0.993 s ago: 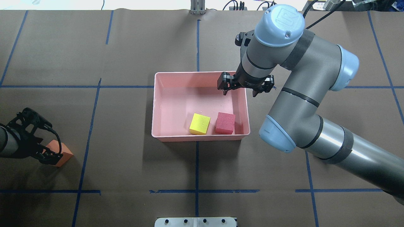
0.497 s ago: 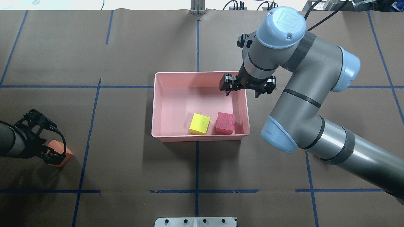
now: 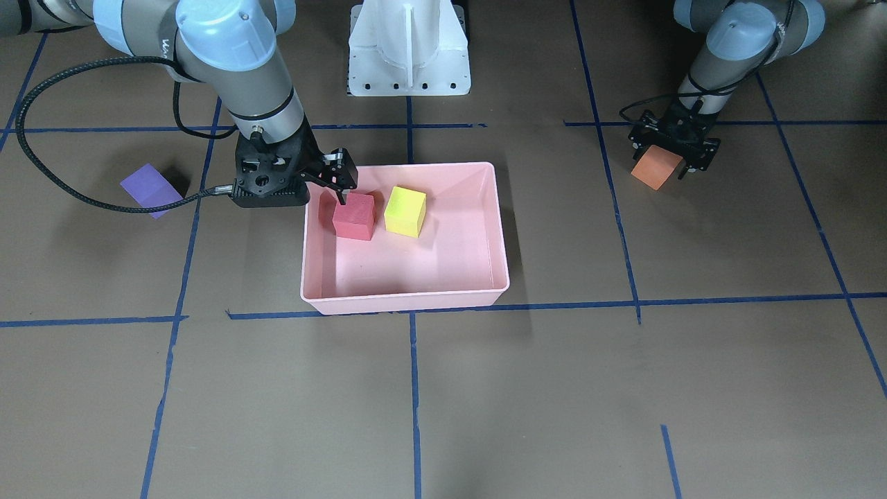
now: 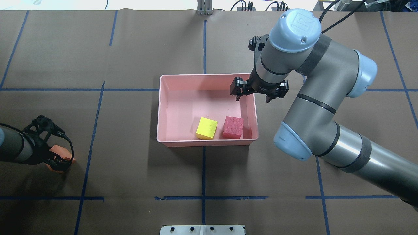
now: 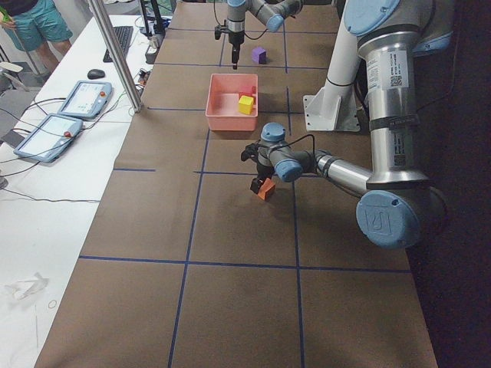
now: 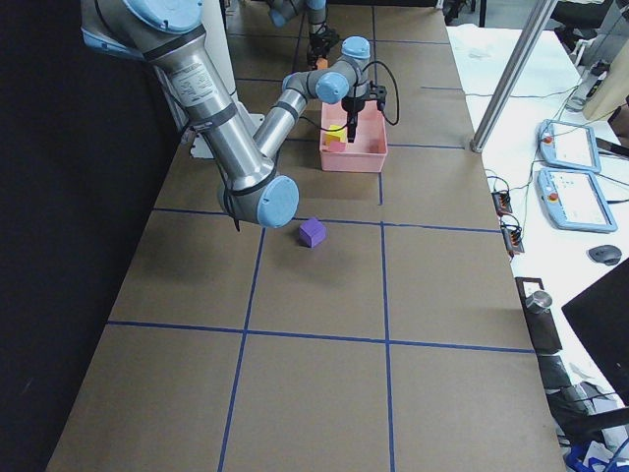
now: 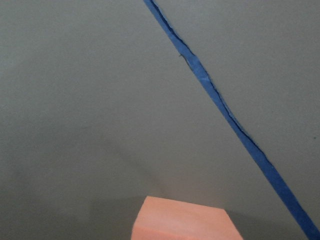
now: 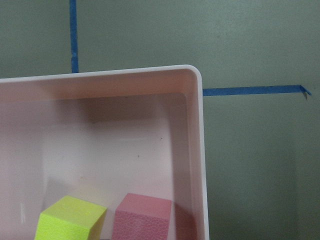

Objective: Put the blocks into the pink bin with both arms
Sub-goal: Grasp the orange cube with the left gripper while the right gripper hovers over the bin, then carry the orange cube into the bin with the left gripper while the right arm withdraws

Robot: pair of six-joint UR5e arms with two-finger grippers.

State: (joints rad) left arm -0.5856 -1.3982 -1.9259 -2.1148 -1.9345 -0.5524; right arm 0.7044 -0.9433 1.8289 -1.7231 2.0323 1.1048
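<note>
While the right arm (image 4: 326,94) is reaching over the pink bin (image 4: 159,111), we are seeing the right gripper (image 4: 253,98) hanging spread wide, empty, above its rim. The left gripper (image 3: 669,161) is starting to close around the orange block (image 3: 655,172), well apart. The red block (image 4: 233,127) and yellow-green block (image 4: 206,128) are sitting inside; the purple block (image 3: 149,188) is lying outside.

Watch the overhead view: your right gripper (image 4: 253,98) has slid a little toward 3 o'clock. Its spread fingers now straddle the 3 o'clock wall of the pink bin (image 4: 209,75), one fingertip over the inside and the other outside, and the big elbow has drifted the same way. On the other side, the left gripper (image 4: 61,162), still open around the orange block (image 4: 56,151), has swung its wrist toward 4 o'clock over the block, so less of the orange shows than a second ago.
</note>
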